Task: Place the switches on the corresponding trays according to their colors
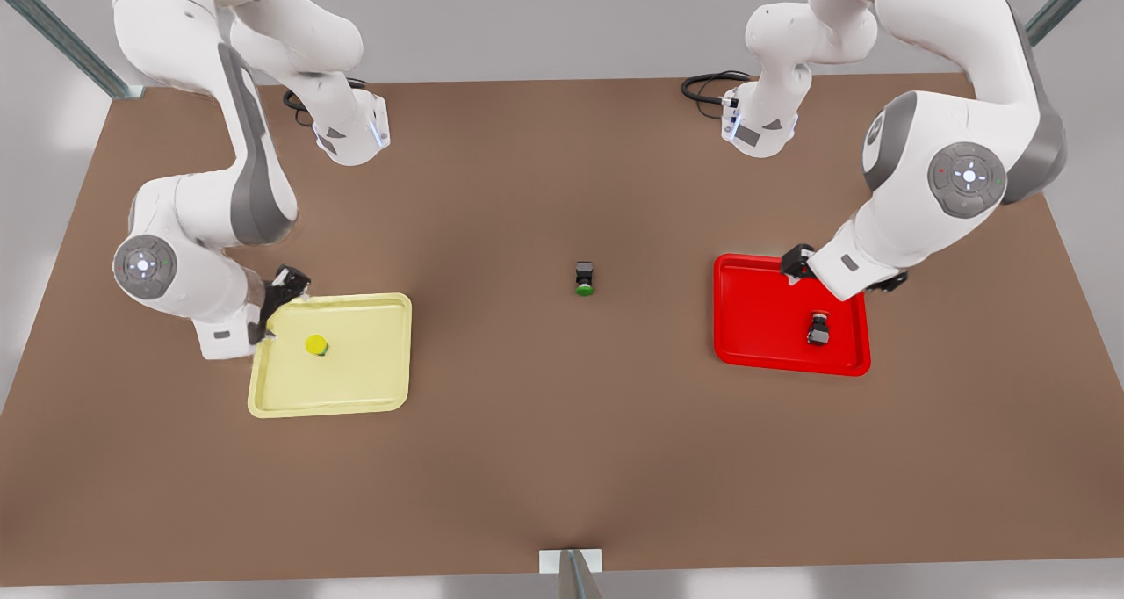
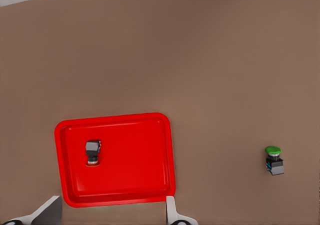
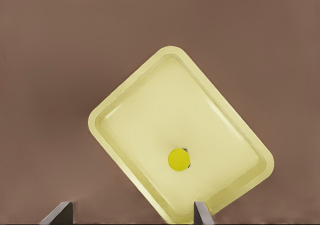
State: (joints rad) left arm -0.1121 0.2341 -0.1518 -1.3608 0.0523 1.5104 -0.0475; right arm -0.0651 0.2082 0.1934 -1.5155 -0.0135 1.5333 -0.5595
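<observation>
Both spread, empty claws hover: left claw (image 2: 112,212) over red tray (image 2: 145,185), right claw (image 3: 131,215) over yellow tray (image 3: 130,115).

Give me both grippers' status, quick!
Left gripper: open, holding nothing, above the red tray.
Right gripper: open, holding nothing, above the yellow tray.

red tray (image 1: 755,318) (yellow tray (image 1: 369,379))
</observation>
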